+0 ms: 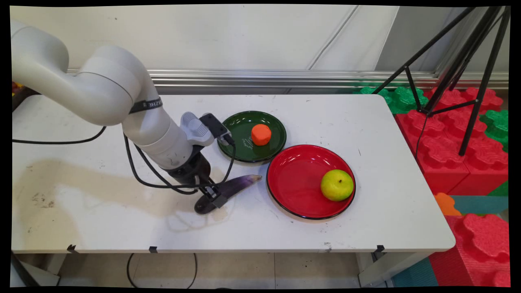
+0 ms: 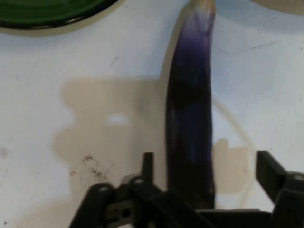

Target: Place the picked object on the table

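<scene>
The end effector (image 1: 212,194) sits low over the counter (image 1: 122,219), left of centre in the main view, down over the dark thick end of a purple eggplant (image 1: 240,185) that lies flat with its pale tip pointing right toward the red plate (image 1: 293,179). From that view the wrist and black cables (image 1: 140,171) hide how the fingers stand.

The hand view settles it: the end effector (image 2: 205,173) is spread, one finger (image 2: 148,164) just left of the eggplant (image 2: 190,118) and the other standing off to the right with a strip of bare counter (image 2: 57,71) between it and the fruit. The eggplant runs up the middle of that frame, and the rim of the green plate (image 2: 47,16) shows at the upper left.

In the main view the green plate (image 1: 240,130) lies up and right of the arm and carries an orange piece (image 1: 261,134). Touching or nearly touching its lower right rim is the red plate, with a yellow-green apple (image 1: 337,185) on its right part. A black tripod (image 1: 460,77) stands over red and green foam blocks (image 1: 447,138) at the right of the frame.
</scene>
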Motion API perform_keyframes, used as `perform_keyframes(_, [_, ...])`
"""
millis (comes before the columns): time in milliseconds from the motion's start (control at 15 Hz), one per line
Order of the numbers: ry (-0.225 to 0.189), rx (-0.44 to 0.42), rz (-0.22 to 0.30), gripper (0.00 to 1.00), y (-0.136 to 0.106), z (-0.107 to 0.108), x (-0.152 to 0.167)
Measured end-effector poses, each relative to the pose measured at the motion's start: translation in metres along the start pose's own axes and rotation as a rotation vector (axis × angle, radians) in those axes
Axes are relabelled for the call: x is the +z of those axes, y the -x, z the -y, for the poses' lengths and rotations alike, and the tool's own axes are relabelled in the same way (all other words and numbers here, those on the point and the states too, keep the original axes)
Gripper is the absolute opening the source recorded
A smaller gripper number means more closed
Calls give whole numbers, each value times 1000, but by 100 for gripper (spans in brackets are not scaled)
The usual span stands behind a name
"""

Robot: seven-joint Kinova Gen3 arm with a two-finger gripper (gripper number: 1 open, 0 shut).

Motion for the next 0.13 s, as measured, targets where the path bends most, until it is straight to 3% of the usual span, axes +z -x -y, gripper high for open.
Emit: perform_keyframes(133, [-2, -6, 0, 100, 1, 1, 2])
